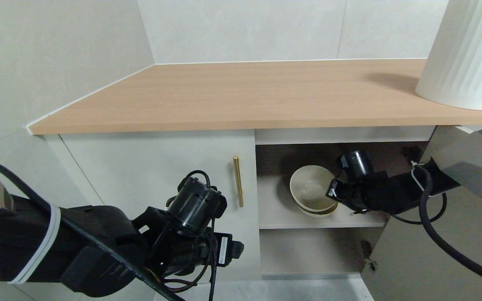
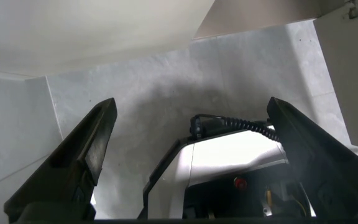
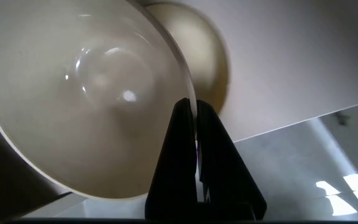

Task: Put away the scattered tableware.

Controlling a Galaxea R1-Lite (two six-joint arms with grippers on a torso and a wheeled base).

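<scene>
Currently the right gripper [image 1: 334, 191] is inside the open cabinet compartment, jaws clamped on the rim of a cream bowl [image 1: 310, 187]. In the right wrist view the rim sits pinched between the two black fingers [image 3: 180, 143], one inside the bowl [image 3: 86, 81] and one outside. The bowl is tilted, over the middle shelf [image 1: 276, 211], right above a second cream bowl [image 1: 321, 212] that sits on the shelf. Can't tell if the two touch. The cabinet's right door [image 1: 429, 238] is swung open. The left door [image 1: 149, 167] with its brass handle [image 1: 237, 181] is closed. The left gripper [image 2: 191, 109] is low in front of the closed door, jaws spread wide, holding nothing, light floor below it. A white ribbed container [image 1: 467, 54] stands on the wooden countertop [image 1: 245, 96], far right.
</scene>
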